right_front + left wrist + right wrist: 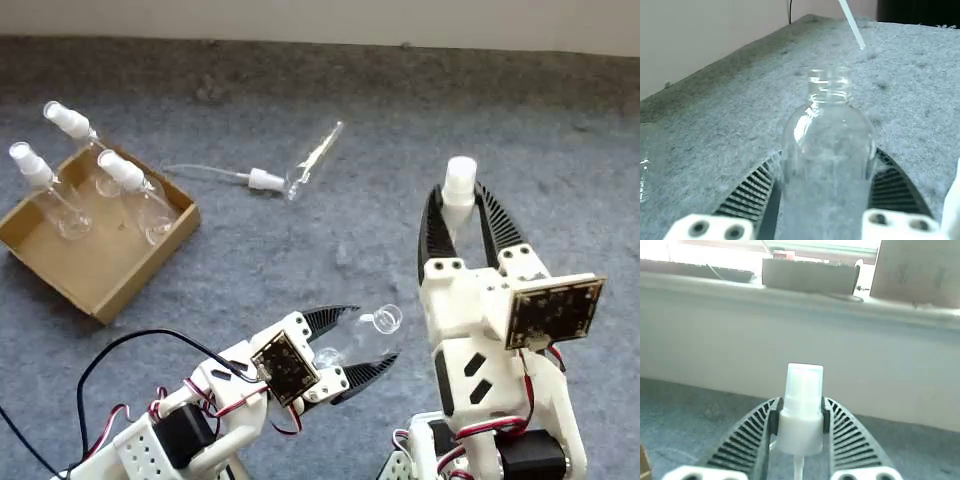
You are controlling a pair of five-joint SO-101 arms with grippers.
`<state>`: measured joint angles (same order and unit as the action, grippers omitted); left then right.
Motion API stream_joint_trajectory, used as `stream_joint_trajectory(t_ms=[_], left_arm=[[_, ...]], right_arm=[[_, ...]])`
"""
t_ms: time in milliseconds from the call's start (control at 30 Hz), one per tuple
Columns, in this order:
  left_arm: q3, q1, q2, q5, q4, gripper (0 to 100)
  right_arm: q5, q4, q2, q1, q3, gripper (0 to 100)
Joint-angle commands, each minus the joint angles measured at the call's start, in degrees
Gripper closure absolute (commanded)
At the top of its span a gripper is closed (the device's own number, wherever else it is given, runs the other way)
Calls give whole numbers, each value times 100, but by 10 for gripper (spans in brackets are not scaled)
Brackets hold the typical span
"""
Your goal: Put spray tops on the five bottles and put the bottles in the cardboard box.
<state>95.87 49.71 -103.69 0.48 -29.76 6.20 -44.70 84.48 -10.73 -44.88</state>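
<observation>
Grey carpet-like worktop (300, 260), pale wall (400, 20) along its far edge. The right wrist view has a bright ledge (790, 290) above that wall with boxy things on it, too blurred to tell. Box (85, 262) sits at the far left of the worktop, with three capped bottles (60, 195) in it, leaning. Loose bottle (315, 158) lies on its side mid-worktop, uncapped, a loose top (266, 180) just beside its near end, that top's thin tube trailing toward the box. Both lie well apart from my arms, between box and right arm but farther back. My left gripper (374, 336) is narrow, clamped around an open bottle (385, 320) by the body, neck pointing out past the fingertips. My right gripper (459, 192) is narrow too, pinching the held top (460, 178) by its collar, cap end sticking out beyond the fingertips. In the left wrist view a white tube (852, 25) hangs above the open bottle's neck, apart from it. Black cable (130, 345) loops beside my left arm.
</observation>
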Motion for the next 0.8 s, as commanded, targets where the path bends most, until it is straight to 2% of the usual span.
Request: stream_joint_trajectory(t_ms=[0, 167, 300, 667, 767], left_arm=[[127, 40, -84, 35, 0, 916], [127, -4, -84, 35, 26, 916], [127, -382, -84, 62, 26, 916], [127, -875, -84, 62, 0, 916], [127, -866, -84, 70, 0, 916]], right_arm=[[-123, 796, 13, 31, -295, 943], [-1521, 1191, 40, 22, -699, 943], [-2330, 1200, 48, 22, -708, 943], [-2664, 1200, 48, 22, -84, 943], [-3279, 1200, 48, 22, 136, 943]])
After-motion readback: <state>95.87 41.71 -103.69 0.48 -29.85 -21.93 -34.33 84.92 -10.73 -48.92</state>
